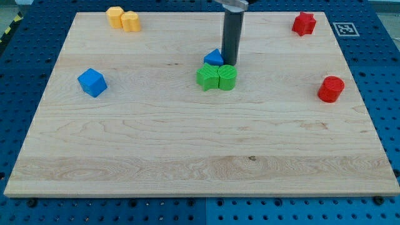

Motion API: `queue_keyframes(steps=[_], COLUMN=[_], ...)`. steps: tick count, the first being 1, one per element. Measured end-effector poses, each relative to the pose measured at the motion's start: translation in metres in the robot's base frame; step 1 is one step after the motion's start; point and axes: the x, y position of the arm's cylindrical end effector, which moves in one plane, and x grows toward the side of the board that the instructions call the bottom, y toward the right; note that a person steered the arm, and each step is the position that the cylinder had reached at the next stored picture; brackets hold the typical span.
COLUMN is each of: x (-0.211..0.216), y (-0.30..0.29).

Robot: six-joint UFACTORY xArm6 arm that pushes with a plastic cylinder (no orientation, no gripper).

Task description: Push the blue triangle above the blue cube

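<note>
The blue triangle sits near the middle of the wooden board, touching the top of two green blocks. The blue cube lies at the view's left, far from the triangle and a little lower in the view. My tip stands right beside the blue triangle on its right side, just above the right green block. The rod rises straight up to the view's top.
Two yellow blocks lie together at the top left. A red star-shaped block is at the top right and a red cylinder at the right. The board rests on a blue perforated table.
</note>
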Motion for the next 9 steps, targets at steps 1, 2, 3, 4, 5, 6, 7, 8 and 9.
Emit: queue_keyframes(steps=[1,2,3,4,5,6,7,8,9], x=[0.0,0.0,0.0,0.0,0.002,0.002,0.002,0.004,0.024], y=[-0.034,-0.073,-0.114,-0.152,-0.186,-0.202,-0.174,-0.129,-0.128])
